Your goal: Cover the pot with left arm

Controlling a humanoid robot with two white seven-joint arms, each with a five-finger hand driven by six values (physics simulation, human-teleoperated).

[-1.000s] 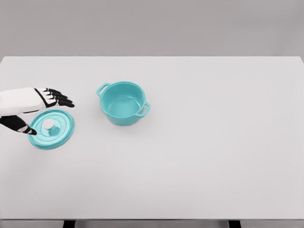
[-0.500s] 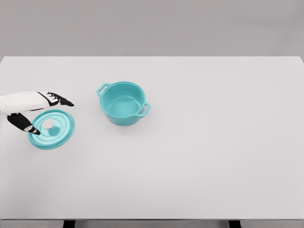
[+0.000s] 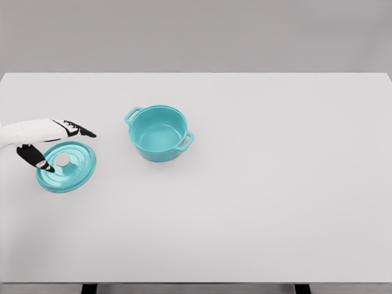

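A teal pot (image 3: 159,133) with two side handles stands uncovered on the white table (image 3: 257,184), left of the middle. Its teal lid (image 3: 66,166) lies flat on the table further left, with a white knob (image 3: 63,159) at its centre. My left hand (image 3: 61,147) reaches in from the left edge and hovers over the lid. Its fingers (image 3: 79,129) stretch past the lid's far rim and the thumb (image 3: 38,161) points down beside the knob. The hand is open, with the knob between thumb and fingers but not gripped.
The table's far edge meets a grey wall. Two dark table legs show under the front edge.
My left hand has tilted and sunk closer to the lid, with the thumb sliding in toward the knob. Pot and lid have stayed put.
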